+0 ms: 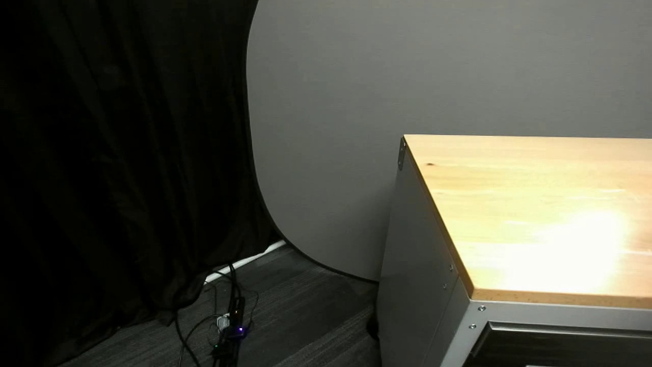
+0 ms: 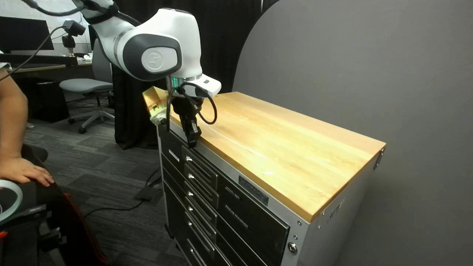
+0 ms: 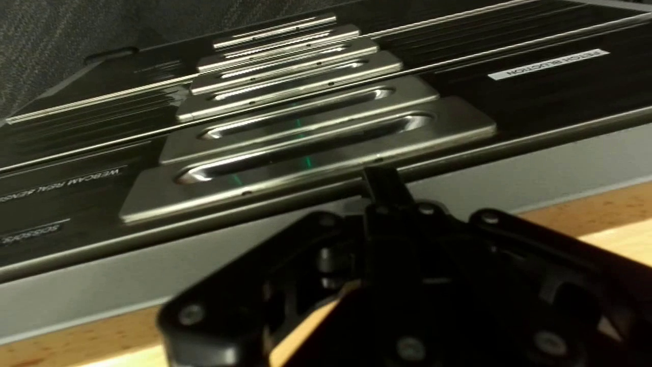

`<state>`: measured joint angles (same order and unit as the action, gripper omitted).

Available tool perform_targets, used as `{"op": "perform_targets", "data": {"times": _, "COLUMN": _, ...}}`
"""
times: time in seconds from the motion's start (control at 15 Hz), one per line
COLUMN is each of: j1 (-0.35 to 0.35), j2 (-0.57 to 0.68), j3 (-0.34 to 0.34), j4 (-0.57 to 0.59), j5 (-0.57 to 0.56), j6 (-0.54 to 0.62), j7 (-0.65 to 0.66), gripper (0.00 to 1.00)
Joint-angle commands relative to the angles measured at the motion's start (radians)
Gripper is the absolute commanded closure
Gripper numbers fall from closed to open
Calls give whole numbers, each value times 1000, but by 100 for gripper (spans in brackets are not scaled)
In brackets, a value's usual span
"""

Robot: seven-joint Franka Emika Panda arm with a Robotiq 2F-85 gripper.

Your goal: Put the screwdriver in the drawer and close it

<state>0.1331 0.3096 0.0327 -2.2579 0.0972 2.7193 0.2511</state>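
The screwdriver does not show in any view; it is hidden or out of view. The drawer (image 2: 258, 214) is the black top compartment of the grey, wood-topped cabinet; its front looks flush with the frame. Its front with a silver handle plate (image 3: 316, 158) also shows in the wrist view. My gripper (image 2: 193, 142) points down at the cabinet's front top edge, just above the top handle plate. In the wrist view the black fingers (image 3: 388, 186) are together, with nothing visible between them, over the ridge above the drawer. I cannot tell whether they touch it.
The wooden top (image 2: 281, 147) overhangs near the gripper. More shut drawers with silver handles (image 2: 190, 208) lie below. A gold box-like piece (image 2: 157, 103) is beside the gripper. A person's arm (image 2: 14, 147) is at the left. Cables (image 1: 232, 316) lie on the floor.
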Motion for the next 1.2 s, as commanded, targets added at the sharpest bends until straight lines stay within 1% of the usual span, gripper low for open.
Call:
{"op": "perform_targets", "data": {"times": 0.0, "j1": 14, "j2": -98, "j3": -7, "j4": 4, "j5": -63, "j6": -96, "j7": -7, "gripper": 99}}
{"op": "perform_targets", "data": {"times": 0.13, "j1": 18, "j2": -144, "j3": -2, "j4": 33, "j5": -110, "j6": -229, "j7": -5, "gripper": 98}}
{"op": "perform_targets", "data": {"times": 0.2, "j1": 19, "j2": -169, "j3": 7, "j4": 60, "j5": -124, "j6": -326, "j7": -7, "gripper": 97}}
{"op": "perform_targets", "data": {"times": 0.33, "j1": 15, "j2": -203, "j3": 30, "j4": 109, "j5": -119, "j6": -481, "j7": -32, "gripper": 95}}
{"op": "perform_targets", "data": {"times": 0.47, "j1": 17, "j2": -228, "j3": 50, "j4": 174, "j5": -118, "j6": -635, "j7": -45, "gripper": 69}}
{"op": "perform_targets", "data": {"times": 0.6, "j1": 19, "j2": -240, "j3": 71, "j4": 236, "j5": -112, "j6": -750, "j7": -64, "gripper": 56}}
{"op": "perform_targets", "data": {"times": 0.67, "j1": 21, "j2": -241, "j3": 80, "j4": 269, "j5": -110, "j6": -805, "j7": -73, "gripper": 47}}
{"op": "perform_targets", "data": {"times": 0.73, "j1": 23, "j2": -242, "j3": 89, "j4": 302, "j5": -107, "j6": -855, "j7": -74, "gripper": 41}}
{"op": "perform_targets", "data": {"times": 0.8, "j1": 24, "j2": -243, "j3": 95, "j4": 329, "j5": -107, "j6": -896, "j7": -80, "gripper": 32}}
{"op": "perform_targets", "data": {"times": 0.87, "j1": 26, "j2": -244, "j3": 101, "j4": 352, "j5": -111, "j6": -932, "j7": -81, "gripper": 25}}
{"op": "perform_targets", "data": {"times": 1.07, "j1": 28, "j2": -240, "j3": 111, "j4": 405, "j5": -110, "j6": -1004, "j7": -86, "gripper": 3}}
{"op": "perform_targets", "data": {"times": 1.13, "j1": 28, "j2": -233, "j3": 113, "j4": 422, "j5": -115, "j6": -1049, "j7": -105, "gripper": 0}}
